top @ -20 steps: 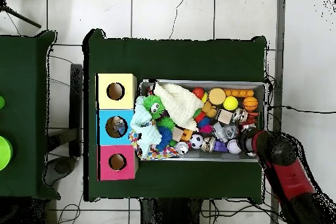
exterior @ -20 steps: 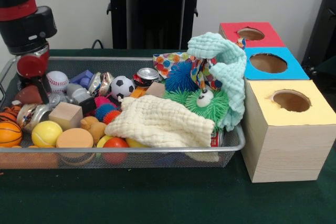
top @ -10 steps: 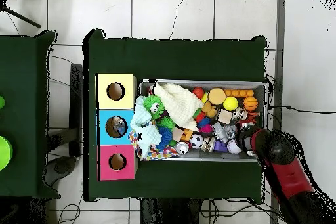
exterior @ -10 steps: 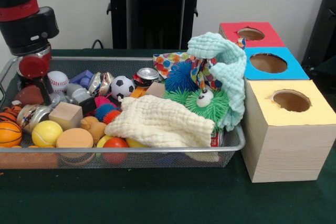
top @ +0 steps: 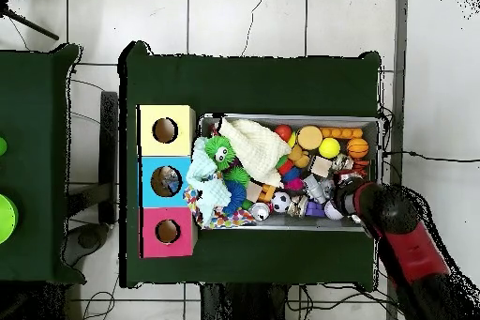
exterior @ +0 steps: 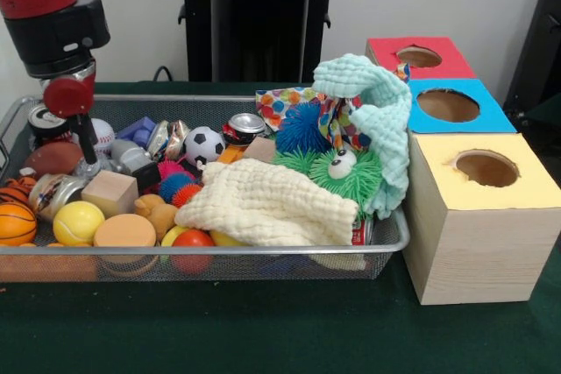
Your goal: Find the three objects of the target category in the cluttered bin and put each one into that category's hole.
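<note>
At the front view's upper left the gripper (exterior: 63,124) hovers beside a can (exterior: 44,122), seemingly light, stiff and slippery, best held across its round sides.

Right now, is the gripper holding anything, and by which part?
The gripper holds nothing; it is open beside a can in the bin.

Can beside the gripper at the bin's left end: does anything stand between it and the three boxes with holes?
Yes. Between the can and the boxes lies the rest of the bin's clutter. Highest is the mint cloth, heaped over a green spiky toy at the end next to the boxes.
</note>
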### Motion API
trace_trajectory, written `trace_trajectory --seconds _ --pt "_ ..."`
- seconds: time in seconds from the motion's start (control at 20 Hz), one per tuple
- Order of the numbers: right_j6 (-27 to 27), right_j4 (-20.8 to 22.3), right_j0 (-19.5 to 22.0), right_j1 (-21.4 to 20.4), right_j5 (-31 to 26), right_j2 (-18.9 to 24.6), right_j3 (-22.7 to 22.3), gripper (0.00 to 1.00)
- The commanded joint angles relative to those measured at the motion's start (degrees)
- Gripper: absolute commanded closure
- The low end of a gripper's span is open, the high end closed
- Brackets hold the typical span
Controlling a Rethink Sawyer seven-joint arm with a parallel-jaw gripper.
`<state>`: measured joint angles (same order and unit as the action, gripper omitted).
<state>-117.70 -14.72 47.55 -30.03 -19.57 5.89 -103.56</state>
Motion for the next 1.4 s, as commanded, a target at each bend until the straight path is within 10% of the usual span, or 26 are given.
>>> trace_trajectory --seconds 0.05,0.7,1.4 --pt "-4.87 0.92 -1.49 -1.04 -6.2 0.23 -0.87 0.0" --pt "-2.42 1.09 1.6 4.41 -2.78 4.19 -0.33 0.0" --pt "-0.46 3.35 3.36 1.29 -6.9 1.31 -0.56 0.0"
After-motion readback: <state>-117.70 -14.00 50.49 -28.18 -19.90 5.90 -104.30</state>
